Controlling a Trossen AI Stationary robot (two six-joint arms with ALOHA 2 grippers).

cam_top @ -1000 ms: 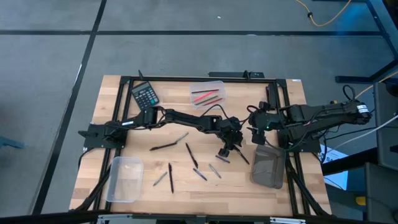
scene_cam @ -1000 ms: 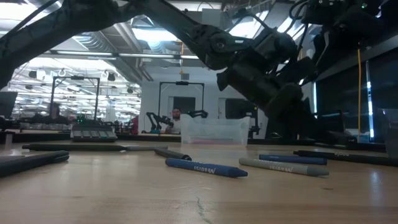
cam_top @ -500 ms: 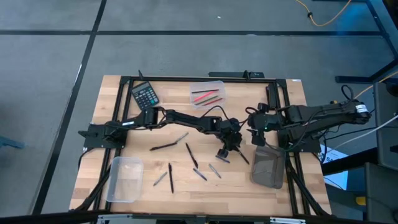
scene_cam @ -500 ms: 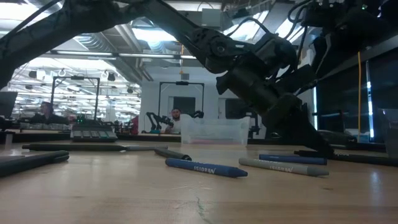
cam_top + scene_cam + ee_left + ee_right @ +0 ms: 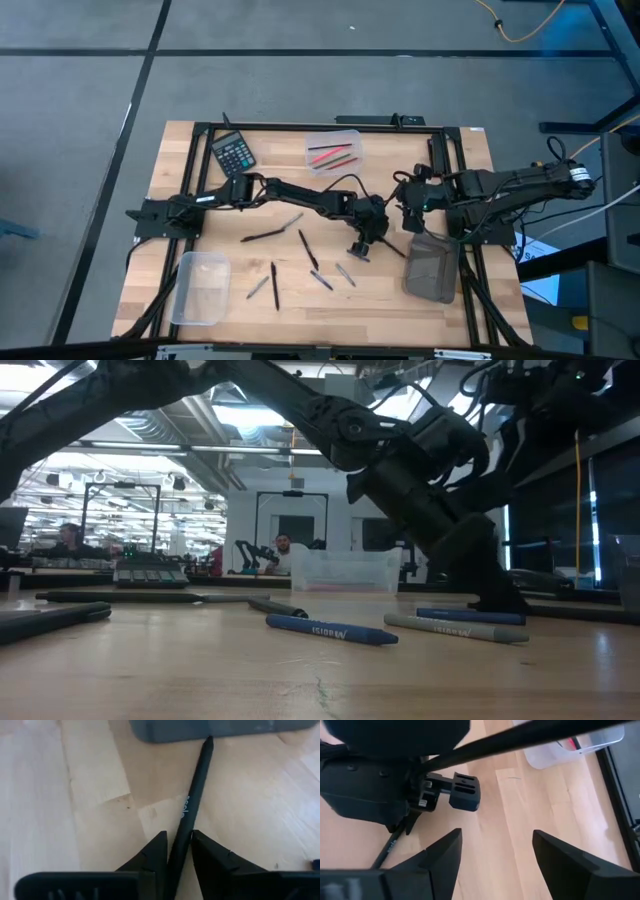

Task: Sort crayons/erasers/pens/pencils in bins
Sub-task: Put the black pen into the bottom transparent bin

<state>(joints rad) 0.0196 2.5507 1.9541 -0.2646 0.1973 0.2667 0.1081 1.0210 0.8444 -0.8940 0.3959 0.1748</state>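
Left wrist view, black pen (image 5: 192,805) between left end effector (image 5: 175,851) fingers, tip near dark bin (image 5: 220,729).

My left hand (image 5: 362,246) sat low on the worktop (image 5: 190,150) just right of centre, its fingers (image 5: 156,855) either side of a pen (image 5: 192,822) whose far end reached the bin (image 5: 431,268) at four o'clock. My right hand (image 5: 408,210) hung at three o'clock, behind that bin. A second bin (image 5: 333,151) lay at twelve o'clock with sticks inside, the calculator (image 5: 232,153) at eleven, the third bin (image 5: 200,287) at eight. Loose sticks (image 5: 308,249) lay scattered around six o'clock, between the two near bins.
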